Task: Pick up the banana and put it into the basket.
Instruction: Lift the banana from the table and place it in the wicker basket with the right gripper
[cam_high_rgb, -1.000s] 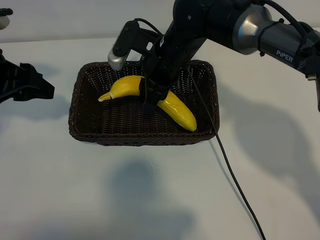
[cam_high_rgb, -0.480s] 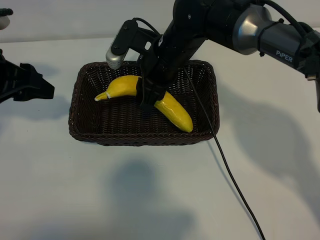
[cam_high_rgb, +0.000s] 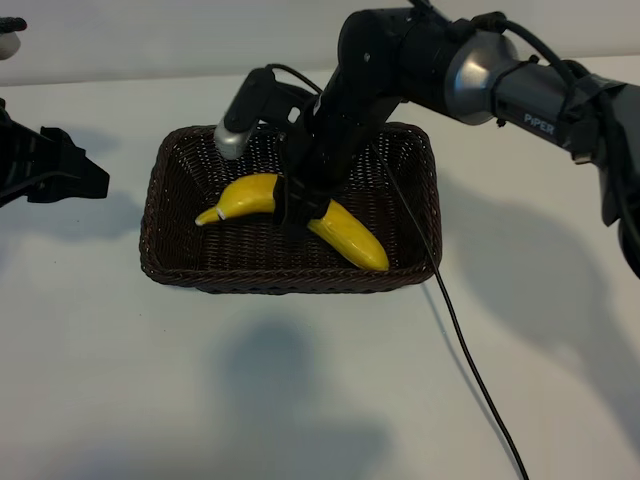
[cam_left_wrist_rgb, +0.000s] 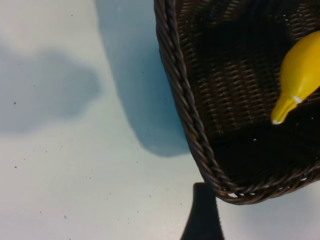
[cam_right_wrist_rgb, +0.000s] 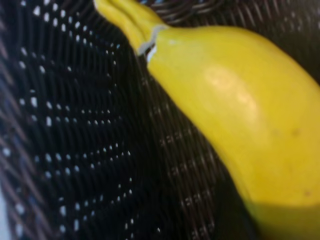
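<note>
White tabletop (cam_high_rgb: 300, 400), wicker basket (cam_high_rgb: 160, 200) sitting mid-table.
Right gripper (cam_high_rgb: 300, 208) is reaching down into the basket, clamping the banana (cam_high_rgb: 350, 238) at its middle; left gripper (cam_high_rgb: 60, 170) is waiting off to the side, fingers spread wide.

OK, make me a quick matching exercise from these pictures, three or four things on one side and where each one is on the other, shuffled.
Things:
1. banana
2. basket
3. right gripper
4. left gripper

Places or states:
A. clamped around the banana's middle
B. parked off to the side of the basket
C. inside the basket
D. standing on the white table

Pairs: 1-C, 2-D, 3-A, 4-B
</note>
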